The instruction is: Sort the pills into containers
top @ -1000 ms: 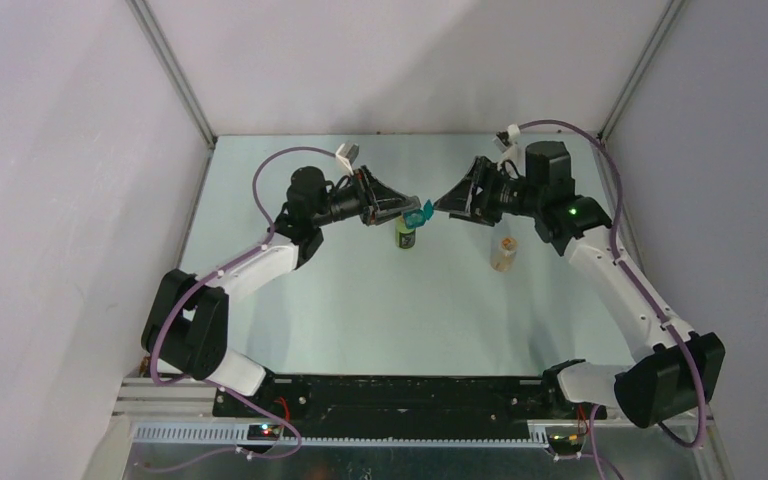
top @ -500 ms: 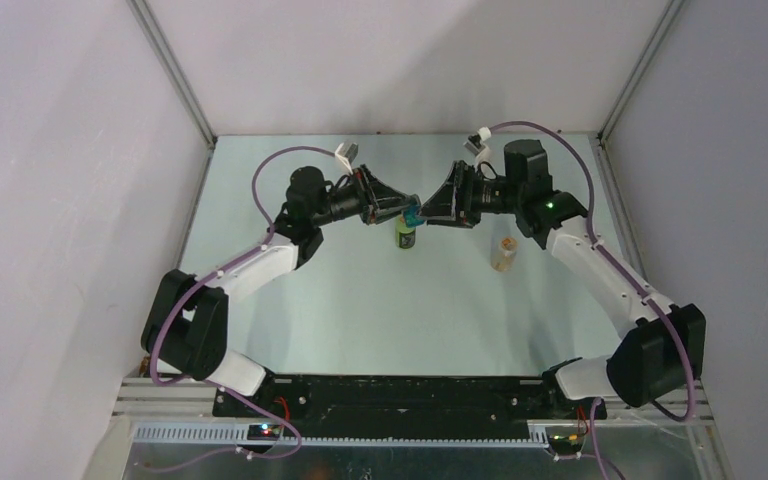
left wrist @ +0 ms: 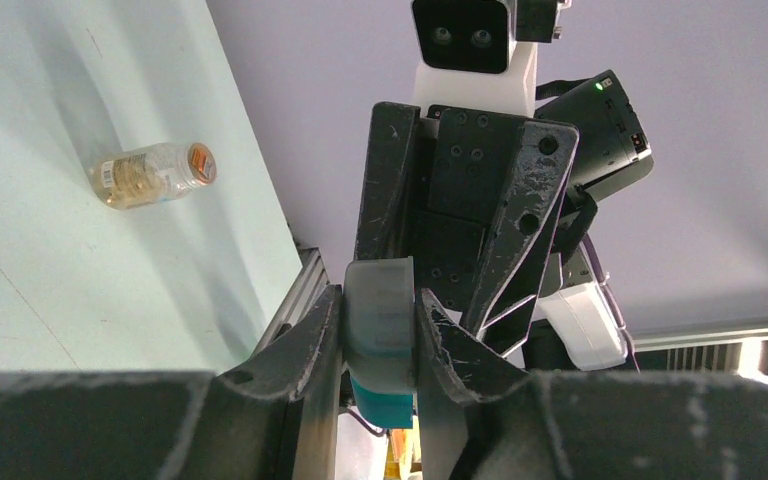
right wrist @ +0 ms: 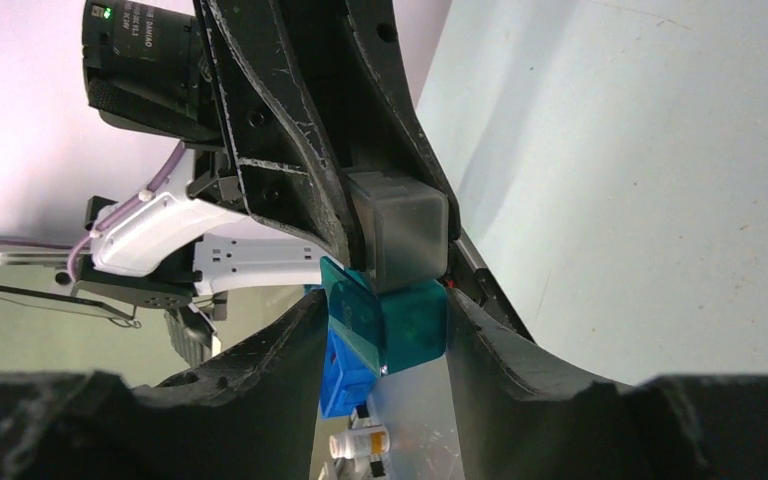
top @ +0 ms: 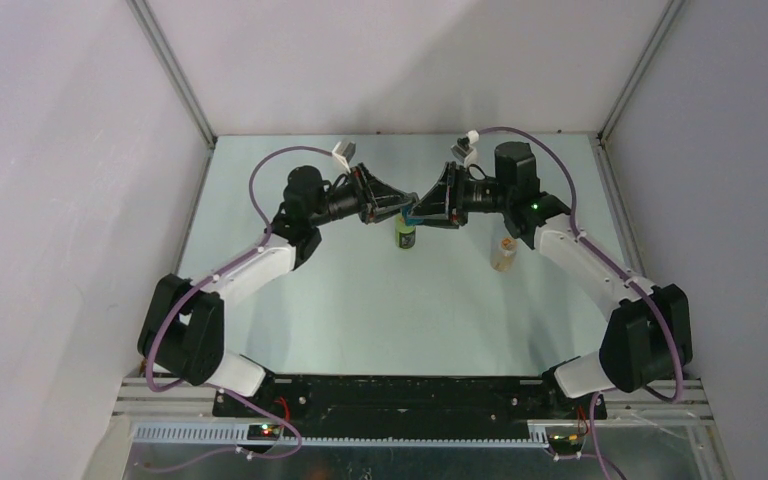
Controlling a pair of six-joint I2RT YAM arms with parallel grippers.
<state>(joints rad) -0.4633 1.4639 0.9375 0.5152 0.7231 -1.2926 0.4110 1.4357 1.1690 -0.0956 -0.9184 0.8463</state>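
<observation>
Both pincers meet mid-air at a teal-and-grey pill box.
Left pincer clamps the grey end. Right pincer fingers flank the teal end; can't tell if it is gripping. Green-topped dark bottle stands on the table just under them. Orange-topped beige bottle stands upright, well apart on the right arm's side.

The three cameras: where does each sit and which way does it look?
Top external: high behind the arms, looks down on the table; both whole arms show.
Left wrist: on the left arm, looks along the left claw toward the right claw.
Right wrist: on the right arm, looks the opposite way; its own fingers show.
Shared: both wrist views see the pill box between the claws.
</observation>
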